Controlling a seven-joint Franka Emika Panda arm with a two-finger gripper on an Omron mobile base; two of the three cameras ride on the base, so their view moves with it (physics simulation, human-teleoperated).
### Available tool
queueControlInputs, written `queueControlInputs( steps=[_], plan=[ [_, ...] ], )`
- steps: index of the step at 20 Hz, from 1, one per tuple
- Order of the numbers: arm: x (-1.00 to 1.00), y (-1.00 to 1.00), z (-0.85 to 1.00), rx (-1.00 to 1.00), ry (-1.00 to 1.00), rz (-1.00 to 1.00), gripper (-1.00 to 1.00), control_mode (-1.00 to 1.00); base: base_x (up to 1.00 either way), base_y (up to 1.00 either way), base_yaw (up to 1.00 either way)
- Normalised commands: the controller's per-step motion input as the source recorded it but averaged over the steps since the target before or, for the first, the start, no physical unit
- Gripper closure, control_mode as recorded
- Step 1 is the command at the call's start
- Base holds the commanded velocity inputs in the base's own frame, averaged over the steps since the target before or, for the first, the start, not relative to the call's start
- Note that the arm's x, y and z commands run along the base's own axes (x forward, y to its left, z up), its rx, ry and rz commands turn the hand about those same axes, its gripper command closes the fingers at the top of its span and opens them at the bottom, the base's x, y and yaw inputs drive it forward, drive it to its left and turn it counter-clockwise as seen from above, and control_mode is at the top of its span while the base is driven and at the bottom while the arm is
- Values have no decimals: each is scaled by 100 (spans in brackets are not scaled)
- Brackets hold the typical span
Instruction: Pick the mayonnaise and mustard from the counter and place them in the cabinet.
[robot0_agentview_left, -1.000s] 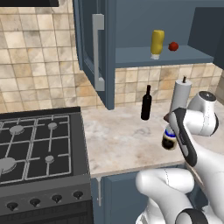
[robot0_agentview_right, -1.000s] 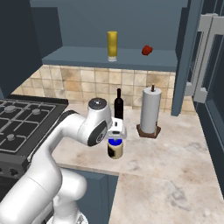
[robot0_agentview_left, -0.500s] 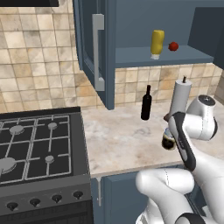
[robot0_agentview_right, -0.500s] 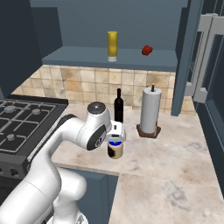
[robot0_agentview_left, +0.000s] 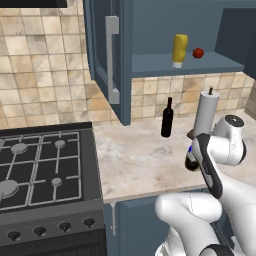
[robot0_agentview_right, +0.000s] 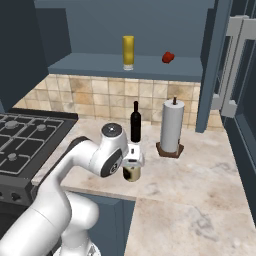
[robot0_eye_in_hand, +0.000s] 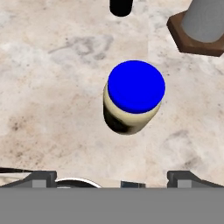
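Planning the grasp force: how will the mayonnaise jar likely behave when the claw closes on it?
The mayonnaise looks rigid, so it probably won't deform. Its smooth, rounded body may slip or twist between flat fingertips. Squat and upright on the counter, it seems unlikely to tip.

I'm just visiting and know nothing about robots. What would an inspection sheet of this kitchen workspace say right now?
Surface: beige marbled counter, no spills seen.
Job's things: mayonnaise upright on the counter, below the hand; mustard upright on the shelf of the open cabinet.
Clutter: wine bottle and paper towel roll behind the jar; small red ball on the shelf.
Grippers: gripper open above the jar, not touching it.
Cables: nothing seen.
Surroundings: black gas stove left of the counter, tiled wall behind.
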Motion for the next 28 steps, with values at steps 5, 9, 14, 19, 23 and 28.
queueControlInputs(
  steps=[5,9,14,19,23,28],
  plan=[
    [11,-8,-16,2,0,0,-100,-100,0,0,0],
    [31,-12,-7,5,0,0,-100,-100,0,0,0],
    [29,-7,-6,4,0,0,-100,-100,0,0,0],
    [25,0,-12,2,0,0,-100,-100,0,0,0],
    [20,0,-17,0,0,0,-100,-100,0,0,0],
    [16,-1,-18,0,0,0,-100,-100,0,0,0]
  ],
)
